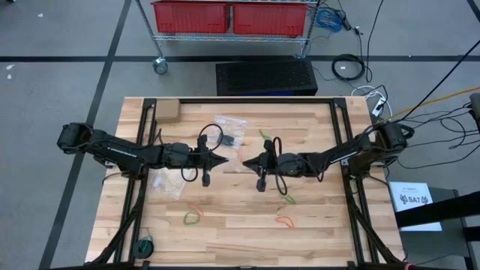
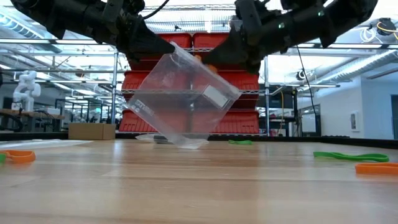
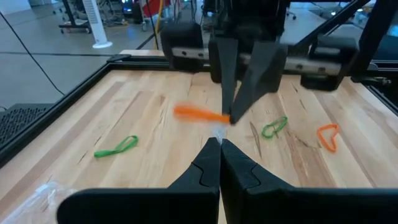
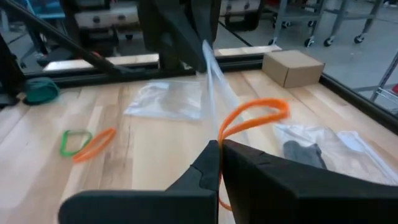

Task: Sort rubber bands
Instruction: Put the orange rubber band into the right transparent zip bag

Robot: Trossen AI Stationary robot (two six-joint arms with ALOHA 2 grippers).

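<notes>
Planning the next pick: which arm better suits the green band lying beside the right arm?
Right: the right tool sits nearer that green band than the left tool, though the right one holds an orange band.

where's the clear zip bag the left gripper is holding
In the low view the clear zip bag hangs tilted above the table's middle, pinched by the left gripper.

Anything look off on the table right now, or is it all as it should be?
One thing: the clear zip bag hangs tilted above mid-table, pinched by the shut left gripper, with an orange rubber band in the shut right gripper. Loose green and orange bands lie scattered, unsorted.
</notes>
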